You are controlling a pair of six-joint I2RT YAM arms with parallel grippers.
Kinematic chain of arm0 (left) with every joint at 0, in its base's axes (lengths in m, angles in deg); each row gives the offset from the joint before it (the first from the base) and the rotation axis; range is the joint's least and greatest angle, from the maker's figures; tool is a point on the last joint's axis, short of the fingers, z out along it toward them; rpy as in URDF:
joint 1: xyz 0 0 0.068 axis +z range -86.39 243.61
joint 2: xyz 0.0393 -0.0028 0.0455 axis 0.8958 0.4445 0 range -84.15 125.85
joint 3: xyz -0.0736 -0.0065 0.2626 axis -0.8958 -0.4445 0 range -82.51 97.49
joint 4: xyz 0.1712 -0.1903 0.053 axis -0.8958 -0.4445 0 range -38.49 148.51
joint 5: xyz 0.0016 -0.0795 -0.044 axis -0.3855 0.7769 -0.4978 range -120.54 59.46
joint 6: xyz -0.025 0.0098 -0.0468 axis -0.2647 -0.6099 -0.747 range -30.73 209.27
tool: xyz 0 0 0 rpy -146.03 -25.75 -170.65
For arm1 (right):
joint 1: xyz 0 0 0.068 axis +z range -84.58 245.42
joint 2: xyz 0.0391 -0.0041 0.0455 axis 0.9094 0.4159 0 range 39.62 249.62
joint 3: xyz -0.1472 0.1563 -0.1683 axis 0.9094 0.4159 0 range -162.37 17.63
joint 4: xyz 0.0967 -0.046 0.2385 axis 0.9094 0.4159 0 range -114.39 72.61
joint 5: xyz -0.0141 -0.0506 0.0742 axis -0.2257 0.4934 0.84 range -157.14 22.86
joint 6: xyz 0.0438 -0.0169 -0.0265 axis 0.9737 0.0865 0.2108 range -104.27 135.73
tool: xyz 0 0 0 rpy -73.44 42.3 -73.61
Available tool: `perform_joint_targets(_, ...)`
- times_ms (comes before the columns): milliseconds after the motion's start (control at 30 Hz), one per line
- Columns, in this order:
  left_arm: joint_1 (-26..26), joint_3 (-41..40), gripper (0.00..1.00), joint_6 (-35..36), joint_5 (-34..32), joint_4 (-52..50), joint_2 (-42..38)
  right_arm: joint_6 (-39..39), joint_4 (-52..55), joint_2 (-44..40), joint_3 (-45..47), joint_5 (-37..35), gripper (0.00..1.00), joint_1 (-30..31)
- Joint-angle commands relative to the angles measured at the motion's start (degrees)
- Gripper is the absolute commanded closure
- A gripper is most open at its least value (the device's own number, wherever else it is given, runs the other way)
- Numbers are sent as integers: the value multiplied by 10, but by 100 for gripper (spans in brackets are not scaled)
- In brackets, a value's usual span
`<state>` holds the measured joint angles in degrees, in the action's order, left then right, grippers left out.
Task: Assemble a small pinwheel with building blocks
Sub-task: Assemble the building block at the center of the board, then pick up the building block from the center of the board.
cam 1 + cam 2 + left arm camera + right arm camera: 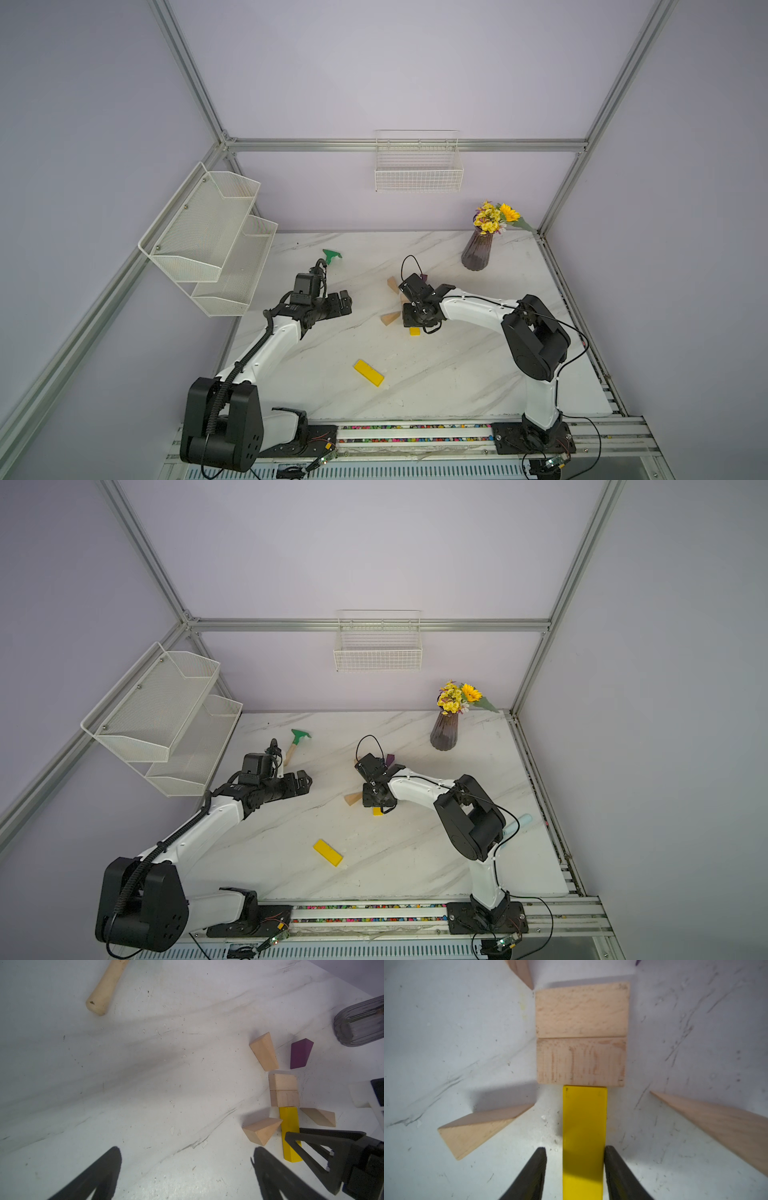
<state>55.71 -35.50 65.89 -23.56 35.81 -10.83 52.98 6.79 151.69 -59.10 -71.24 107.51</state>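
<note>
The white marble-patterned tabletop [457,374] carries the pinwheel [284,1093], which lies flat under and just ahead of the right gripper [576,1148]. The left gripper [187,1149] hangs well off to one side of it over bare table, jaws spread wide and empty; a second long flat yellow bar [368,372] lies well apart behind the right gripper, toward the robot's base. The long flat yellow stem bar [584,1126] runs between the right gripper's fingers [533,1174], its far end butted against the square hub of two tan rectangular wooden blocks [581,1034] just ahead of the fingertips. Those jaws stand narrow but not clamped, one finger clear of the bar's edge and the other right at it, so the bar rests on the table ungripped. A tan wooden wedge [477,1128] and another tan wedge [716,1122] flank the stem on either side of the tool; a third tan wedge [265,1051] and the purple wedge [301,1053] sit beyond the hub. The step in hand looks like setting the stem against the hub; it is done well by closing on the bar, widening until both fingers are clear, then rising straight up without twist or sideways drift, since the loose bar could slide off the hub or knock the near wedges.
</note>
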Motion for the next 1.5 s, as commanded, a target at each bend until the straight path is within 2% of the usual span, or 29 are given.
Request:
perform_joint_targets(0,3,1,0,0,3,20,-11,3,-5,-7,-13,-4,51,-2)
perform_joint_targets(367,3,1,0,0,2,18,-13,8,-1,-15,-11,-9,50,-2)
perform_joint_targets(567,3,6,0,-2,-7,10,-23,-24,16,-61,-27,-30,49,10)
perform_joint_targets(800,35,1,0,-41,-14,-11,-61,-103,27,-89,-31,-28,48,91)
perform_joint_targets(1067,108,-25,0,-88,7,-37,-95,-153,39,-4,-85,-6,47,210)
perform_joint_targets(1267,146,-46,0,-102,24,-42,-118,-180,45,51,-111,4,47,249)
perform_joint_targets(1467,152,-62,0,-105,35,-37,-123,-184,47,68,-110,11,47,261)
